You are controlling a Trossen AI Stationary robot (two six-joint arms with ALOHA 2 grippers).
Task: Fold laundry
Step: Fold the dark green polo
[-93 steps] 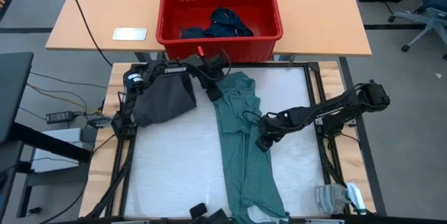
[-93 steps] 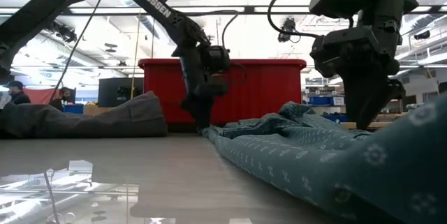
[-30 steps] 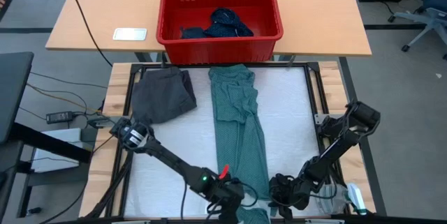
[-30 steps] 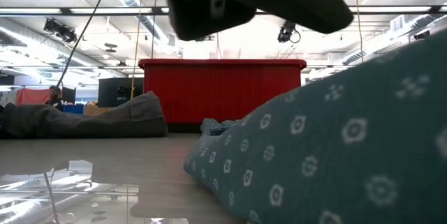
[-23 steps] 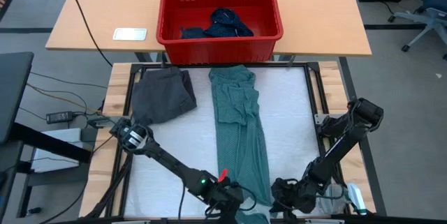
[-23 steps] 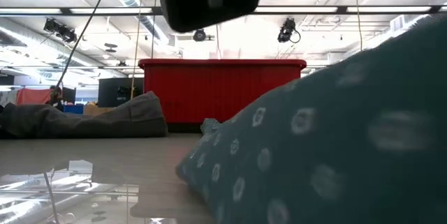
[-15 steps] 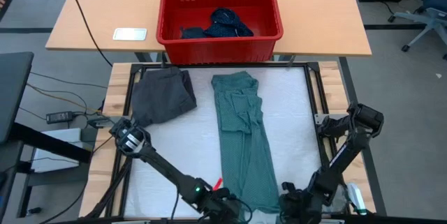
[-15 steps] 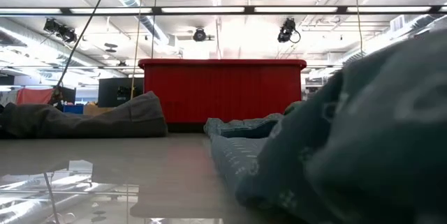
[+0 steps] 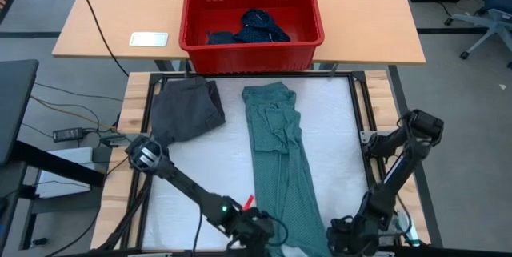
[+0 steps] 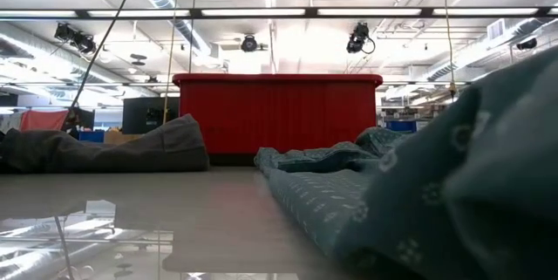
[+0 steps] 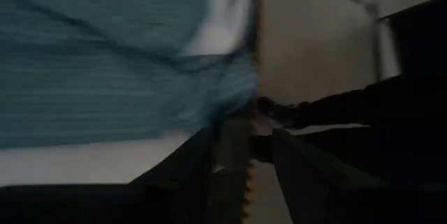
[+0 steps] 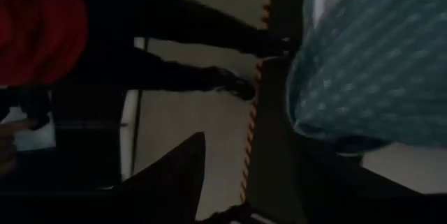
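The teal dotted shirt lies lengthwise down the middle of the white mat, from near the basket to the near edge. Its near end is raised close to the low camera. My left gripper sits at that end's left corner, part open beside the cloth. My right gripper stands open just right of it; the shirt hangs beside one finger. A charcoal grey piece rests in a heap at the far left. A navy piece lies in the red basket. My left gripper has the teal shirt's near end, at its left corner, beside its fingertips, not between them. The fingers slant down toward the near edge. The cloth spreads away from the tips, lifted off the mat here, while the rest lies on the table. One layer or several, I cannot tell.
The red basket stands on a wooden table beyond the mat, beside a small white card. A clear plastic object sits at the near right corner. Black frame rails border the mat. Bare mat lies on both sides of the shirt.
Both grippers have moved toward the table's near edge and risen, the right one also drifting right. The shirt's length has straightened out.
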